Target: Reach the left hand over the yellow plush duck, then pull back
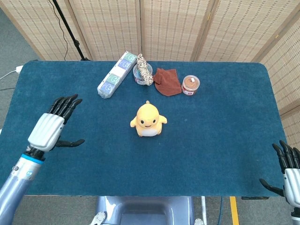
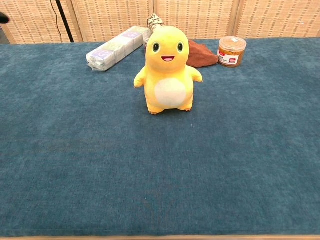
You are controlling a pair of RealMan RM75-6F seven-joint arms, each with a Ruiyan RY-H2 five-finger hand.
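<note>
The yellow plush duck (image 1: 148,120) stands upright in the middle of the blue table (image 1: 220,140), facing me; the chest view shows its smiling face and white belly (image 2: 169,72). My left hand (image 1: 52,125) hovers over the table's left part, fingers spread and empty, well to the left of the duck. Only a dark fingertip (image 2: 3,18) of it shows at the chest view's left edge. My right hand (image 1: 289,174) hangs open off the table's front right corner.
Along the far edge lie a long wrapped pack (image 1: 116,75), a rope-wrapped jar (image 1: 143,72), a brown cloth (image 1: 168,81) and a small orange-lidded jar (image 1: 191,85). A woven screen stands behind the table.
</note>
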